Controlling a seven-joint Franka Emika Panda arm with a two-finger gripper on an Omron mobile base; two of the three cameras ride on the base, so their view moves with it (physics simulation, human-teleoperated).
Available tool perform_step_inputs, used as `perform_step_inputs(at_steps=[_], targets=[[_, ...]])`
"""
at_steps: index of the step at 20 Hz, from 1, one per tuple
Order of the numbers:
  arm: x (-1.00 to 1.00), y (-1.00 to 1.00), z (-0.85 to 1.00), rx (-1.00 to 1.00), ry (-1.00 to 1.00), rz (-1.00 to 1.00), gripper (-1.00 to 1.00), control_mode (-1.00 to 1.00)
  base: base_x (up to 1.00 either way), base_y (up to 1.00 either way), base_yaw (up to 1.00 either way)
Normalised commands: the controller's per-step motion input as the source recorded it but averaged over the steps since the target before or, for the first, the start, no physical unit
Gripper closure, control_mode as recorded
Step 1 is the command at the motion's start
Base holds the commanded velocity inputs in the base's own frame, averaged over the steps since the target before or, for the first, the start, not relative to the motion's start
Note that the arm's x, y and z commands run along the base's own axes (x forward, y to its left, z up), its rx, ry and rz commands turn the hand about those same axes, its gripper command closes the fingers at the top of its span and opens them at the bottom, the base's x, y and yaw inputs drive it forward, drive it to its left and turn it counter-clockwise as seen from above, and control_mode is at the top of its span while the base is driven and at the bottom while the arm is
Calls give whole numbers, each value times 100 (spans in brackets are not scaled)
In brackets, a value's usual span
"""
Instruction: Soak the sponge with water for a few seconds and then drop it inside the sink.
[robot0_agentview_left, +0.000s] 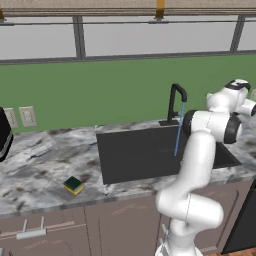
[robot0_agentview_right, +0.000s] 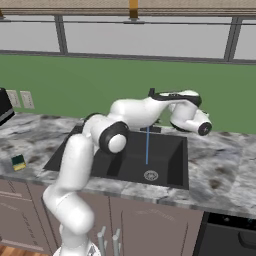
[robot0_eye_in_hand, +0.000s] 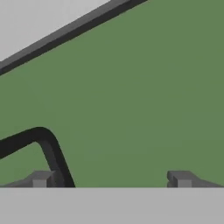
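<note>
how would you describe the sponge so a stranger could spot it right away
Start at the large dark grey rectangular sink set in the grey marbled counter, with its black gooseneck faucet. Look along the counter to the sink's left, near the front edge. The small yellow block with a dark green top lies there alone, the one brightly coloured thing on the stone.

Green wall (robot0_agentview_left: 100, 95), grey window panes (robot0_agentview_left: 130, 37) above; marble counter (robot0_agentview_left: 40, 160); brown cabinets (robot0_agentview_right: 150, 225).

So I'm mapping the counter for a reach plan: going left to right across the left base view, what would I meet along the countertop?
Black appliance at the edge → pale wall outlets → small yellow sponge with green top → dark rectangular sink → black gooseneck faucet with thin blue water stream.
</note>
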Motion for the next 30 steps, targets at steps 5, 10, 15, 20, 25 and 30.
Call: perform_step_inputs(at_steps=[5, 10, 15, 20, 25, 30], targets=[[-74, 0, 34, 0, 5, 0, -100, -100, 0, 0, 0], [-58, 0, 30, 0, 17, 0, -100, -100, 0, 0, 0], [-57, 0, 22, 0, 25, 0, -100, -100, 0, 0, 0], [-64, 0, 7, 0, 26, 0, -100, -100, 0, 0, 0], [-72, 7, 1, 0, 25, 0, -100, -100, 0, 0, 0], [-53, 22, 0, 0, 32, 0, -100, -100, 0, 0, 0]])
